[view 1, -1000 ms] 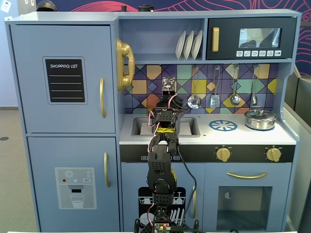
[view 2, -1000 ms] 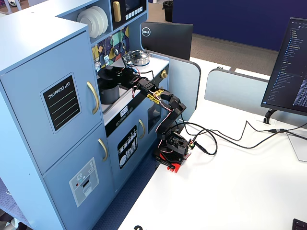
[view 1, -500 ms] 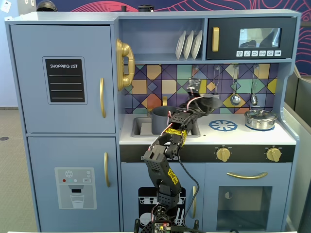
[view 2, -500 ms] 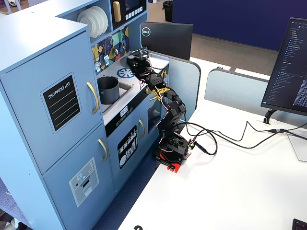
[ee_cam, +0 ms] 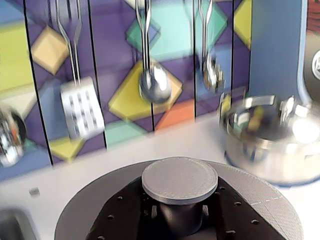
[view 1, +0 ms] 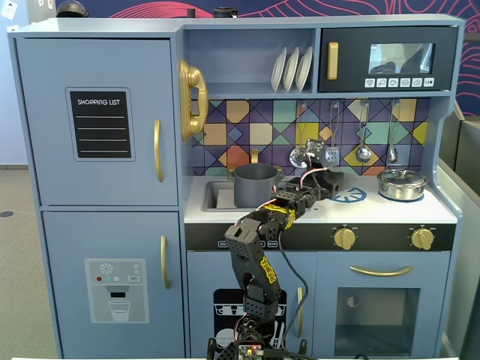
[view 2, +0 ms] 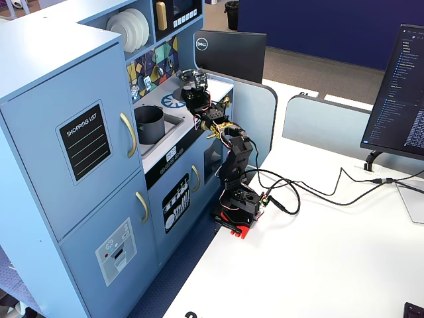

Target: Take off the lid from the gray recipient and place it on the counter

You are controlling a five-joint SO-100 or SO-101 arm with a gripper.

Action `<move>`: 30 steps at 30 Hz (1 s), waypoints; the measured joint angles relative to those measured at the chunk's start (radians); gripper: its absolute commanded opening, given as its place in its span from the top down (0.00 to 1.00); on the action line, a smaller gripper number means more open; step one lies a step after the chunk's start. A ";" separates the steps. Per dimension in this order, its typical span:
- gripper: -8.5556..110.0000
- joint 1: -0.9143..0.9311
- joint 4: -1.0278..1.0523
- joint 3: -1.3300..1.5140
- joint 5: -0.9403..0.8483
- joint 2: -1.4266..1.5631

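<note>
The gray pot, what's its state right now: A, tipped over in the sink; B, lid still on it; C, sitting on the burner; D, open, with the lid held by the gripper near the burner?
D: in both fixed views the gray pot stands open and upright at the sink, while the gripper holds the lid by its knob near the burner.

The counter (view 1: pixel 390 210) is a pale worktop with a sunken sink (view 1: pixel 219 196) at the left of a fixed view — the gray pot (view 1: pixel 255 185) stands open in it. A printed blue burner (view 1: pixel 351 194) lies mid-counter, and a shiny silver pot (view 1: pixel 402 184) sits at the right end, lid on.
</note>
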 measured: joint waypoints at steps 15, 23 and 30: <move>0.93 0.029 -0.072 0.072 -0.006 -0.121; 0.92 0.020 -0.107 0.095 -0.006 -0.144; 0.69 0.020 -0.124 0.095 0.009 -0.144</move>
